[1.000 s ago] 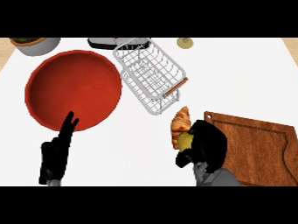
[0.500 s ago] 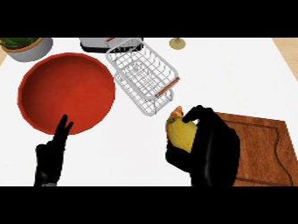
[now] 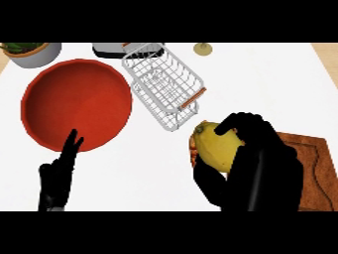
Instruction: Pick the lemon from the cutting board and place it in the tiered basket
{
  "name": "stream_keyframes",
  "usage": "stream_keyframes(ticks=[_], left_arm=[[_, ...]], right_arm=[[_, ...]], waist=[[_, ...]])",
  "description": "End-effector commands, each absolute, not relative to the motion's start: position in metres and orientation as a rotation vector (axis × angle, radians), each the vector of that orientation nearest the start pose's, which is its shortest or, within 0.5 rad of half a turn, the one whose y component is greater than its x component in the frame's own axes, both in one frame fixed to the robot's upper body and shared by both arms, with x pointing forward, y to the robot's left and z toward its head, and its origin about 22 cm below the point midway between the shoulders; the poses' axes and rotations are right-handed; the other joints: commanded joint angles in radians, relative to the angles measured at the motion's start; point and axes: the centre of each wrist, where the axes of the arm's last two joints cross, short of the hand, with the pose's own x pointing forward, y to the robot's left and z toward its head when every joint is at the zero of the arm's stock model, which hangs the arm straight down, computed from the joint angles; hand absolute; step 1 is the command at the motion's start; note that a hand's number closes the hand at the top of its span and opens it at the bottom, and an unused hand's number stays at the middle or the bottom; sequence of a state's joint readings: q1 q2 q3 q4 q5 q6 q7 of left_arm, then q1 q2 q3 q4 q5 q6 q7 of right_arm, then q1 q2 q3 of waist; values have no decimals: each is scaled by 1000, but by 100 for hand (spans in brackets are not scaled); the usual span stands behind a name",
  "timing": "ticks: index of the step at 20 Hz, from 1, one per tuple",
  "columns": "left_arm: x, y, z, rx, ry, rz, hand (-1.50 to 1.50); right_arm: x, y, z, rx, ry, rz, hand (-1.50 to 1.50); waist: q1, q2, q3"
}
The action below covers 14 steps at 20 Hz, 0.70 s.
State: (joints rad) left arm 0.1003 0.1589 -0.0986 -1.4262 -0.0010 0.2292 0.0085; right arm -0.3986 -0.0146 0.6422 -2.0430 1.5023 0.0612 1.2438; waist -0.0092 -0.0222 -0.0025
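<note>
Your right hand (image 3: 255, 163) sits at about five o'clock in the view, fingers and thumb curled round the lemon (image 3: 217, 146), which is held at the left edge of the cutting board (image 3: 319, 168). Your left hand (image 3: 58, 176) rests at seven o'clock, fingers straight and pointing up, overlapping the lower rim of the red plate (image 3: 76, 106). The wire tiered basket (image 3: 164, 87) lies at twelve o'clock on the white counter (image 3: 274, 84). A potted plant (image 3: 28, 52) stands at eleven o'clock.
</note>
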Motion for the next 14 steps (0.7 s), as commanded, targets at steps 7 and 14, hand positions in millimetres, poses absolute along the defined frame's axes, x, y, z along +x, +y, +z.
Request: stream_keyframes(ticks=[7, 14], left_arm=[[210, 245, -56, 255, -1306, -25, 0], [222, 229, -47, 228, -1317, -65, 0]], right_arm=[[220, -72, 224, -1391, -1235, 140, 150], [271, -63, 250, -1381, -1183, 124, 150]], waist=[[31, 15, -3], [56, 25, -1]])
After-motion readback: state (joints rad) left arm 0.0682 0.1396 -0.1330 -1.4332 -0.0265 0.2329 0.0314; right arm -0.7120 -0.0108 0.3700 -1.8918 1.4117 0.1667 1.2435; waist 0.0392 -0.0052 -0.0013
